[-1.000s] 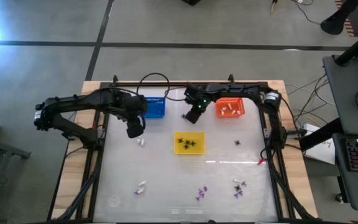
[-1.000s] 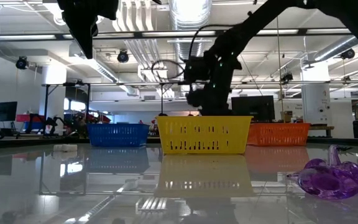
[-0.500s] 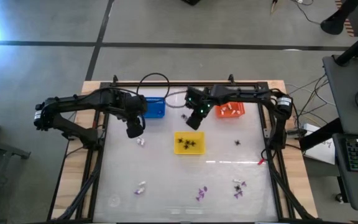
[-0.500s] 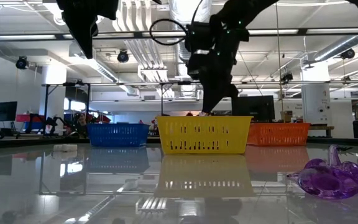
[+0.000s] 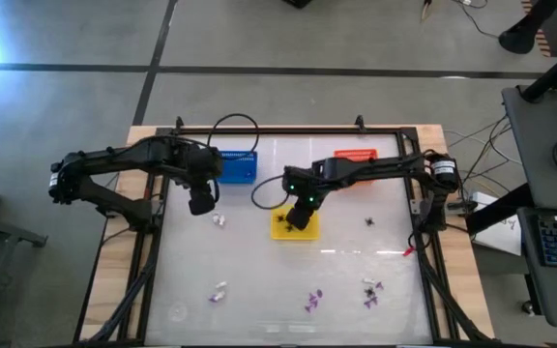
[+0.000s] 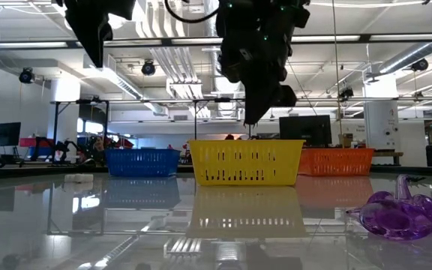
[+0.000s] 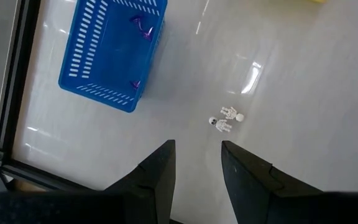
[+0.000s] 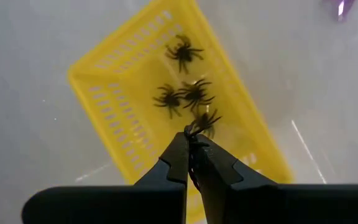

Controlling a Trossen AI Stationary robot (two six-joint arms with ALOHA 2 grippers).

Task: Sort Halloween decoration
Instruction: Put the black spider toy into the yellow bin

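Hovering over the yellow slotted plastic basket [image 8: 166, 112], right gripper [image 8: 192, 144] pinches a small black plastic spider [image 8: 194, 129]; releasing comes next; left gripper [image 7: 196, 163] waits, fingers apart.

I am holding my right gripper [image 8: 192, 149] pinched shut, arm reaching inward, while my left gripper [image 7: 196, 163] is hanging with fingers parted.

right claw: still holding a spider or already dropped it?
Holding. The right claw is shut on a black spider, hovering over the yellow basket, where four spiders already lie.
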